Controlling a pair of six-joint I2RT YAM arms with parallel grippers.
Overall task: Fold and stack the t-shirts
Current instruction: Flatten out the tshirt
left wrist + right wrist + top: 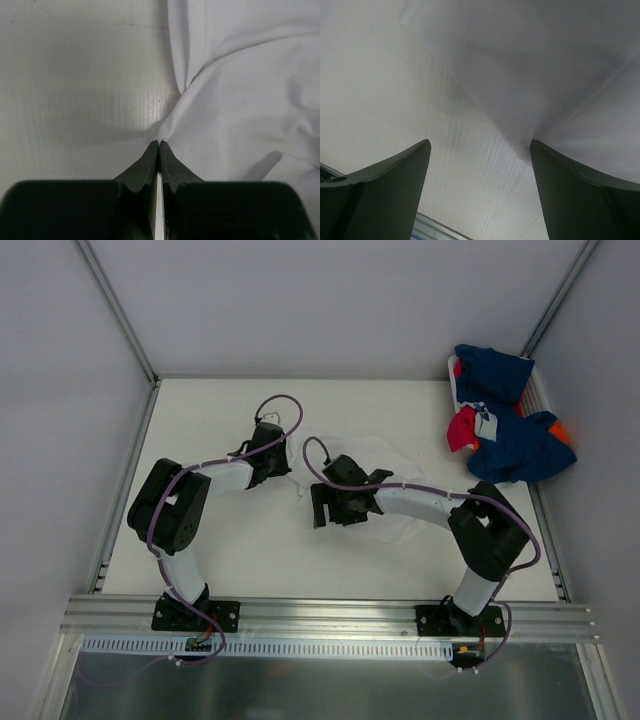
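My left tool (158, 146), pressed together, pinches the edge of the white t-shirt (240, 110), which spreads ahead and right of it. My right tool (480, 143) hangs spread over it. Best to lift slowly, edge taut

Count from here: one plain white cloth t-shirt (240, 100); navy blue cloth t-shirts, two bundles showing, rear (492, 370) and front (520, 452); one pinkish-red cloth t-shirt (461, 428); one scrap of orange cloth (562, 430). Two black-and-white robot arms, left (180, 510) and right (440, 505).
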